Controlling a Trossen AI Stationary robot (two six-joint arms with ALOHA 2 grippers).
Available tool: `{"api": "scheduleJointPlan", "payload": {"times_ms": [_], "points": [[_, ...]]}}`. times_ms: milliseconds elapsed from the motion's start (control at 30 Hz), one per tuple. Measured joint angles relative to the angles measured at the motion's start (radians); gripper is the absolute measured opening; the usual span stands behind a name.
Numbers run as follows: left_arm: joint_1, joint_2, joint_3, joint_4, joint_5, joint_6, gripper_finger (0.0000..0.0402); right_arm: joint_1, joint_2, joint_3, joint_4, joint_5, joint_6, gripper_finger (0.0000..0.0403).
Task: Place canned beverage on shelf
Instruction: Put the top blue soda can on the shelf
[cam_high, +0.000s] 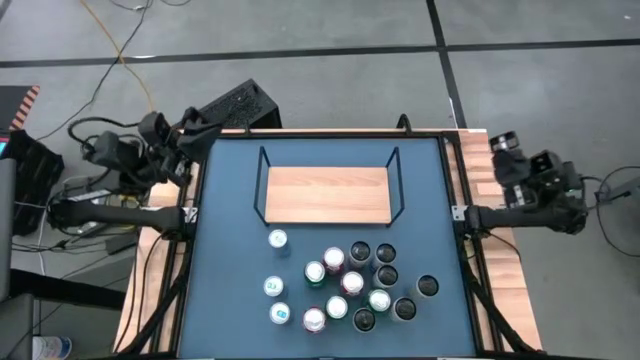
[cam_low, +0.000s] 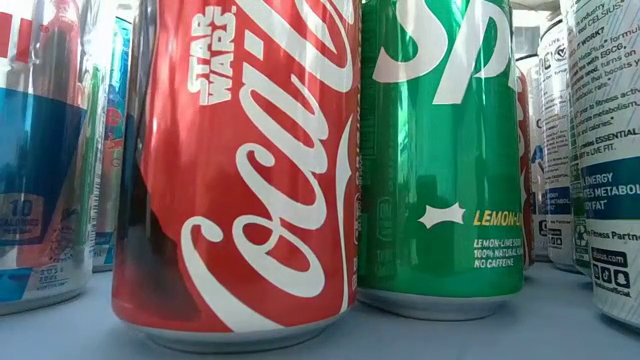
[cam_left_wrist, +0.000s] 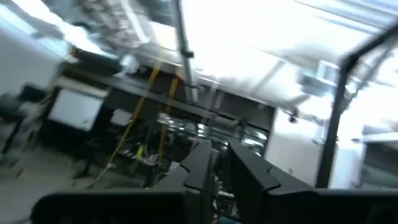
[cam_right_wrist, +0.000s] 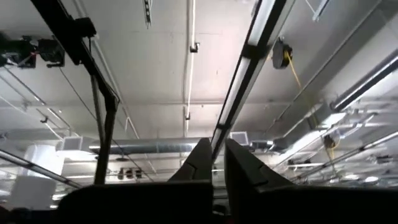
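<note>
Sitting empty at the far middle of the blue tabletop (cam_high: 225, 250) is the shelf (cam_high: 327, 195), a light-wood board inside a thin black wire frame with upright rails at its left and right ends; nothing is lying on it. Standing upright on the near half of the table is a cluster of beverage cans (cam_high: 355, 285), most packed close together right of centre, with one can (cam_high: 278, 239) standing alone just near of the shelf's left corner and two more (cam_high: 276, 300) standing off to the near left. In the low view a red Coca-Cola can (cam_low: 240, 170) is filling the frame, with a green Sprite can (cam_low: 445, 150) just beside it on the right.

Both arms are moving, off the table's sides, pointing upward. The left gripper (cam_left_wrist: 219, 163) is showing its fingers (cam_left_wrist: 200, 168) nearly together with a narrow gap, holding nothing. The right gripper (cam_right_wrist: 216, 155) is likewise showing only a thin slit between its fingers (cam_right_wrist: 199, 162), gripping nothing.
</note>
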Motion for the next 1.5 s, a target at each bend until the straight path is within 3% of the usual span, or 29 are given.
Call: {"api": "scheduleJointPlan", "payload": {"times_ms": [167,333,533,733,967,1333,1500], "points": [[0.000,0.146,0.176,-0.070,0.166,0.031,0.0089,0.000,0.087,0.118,-0.050,-0.002,-0.170,0.0093],[-0.008,0.270,0.358,-0.325,0.253,0.038,0.0128,0.000,0.178,0.253,-0.193,0.020,-0.249,0.0158],[-0.038,0.404,0.627,-0.889,0.248,0.195,0.0149,0.000,0.249,0.390,-0.488,0.047,-0.152,0.0222],[-0.114,0.537,0.827,-1.347,0.180,0.198,0.0149,0.000,0.260,0.425,-0.684,0.048,-0.032,0.0234],[-0.204,0.648,0.853,-1.612,0.041,0.188,0.0149,0.000,0.260,0.426,-0.779,0.049,0.013,0.0226],[-0.299,0.836,0.852,-1.792,-0.031,0.222,0.0149,0.000,0.260,0.426,-0.813,0.049,0.047,0.0224],[-0.299,0.896,0.852,-1.800,0.002,0.107,0.0149,0.000,0.260,0.426,-0.856,0.049,0.074,0.0224]]}}
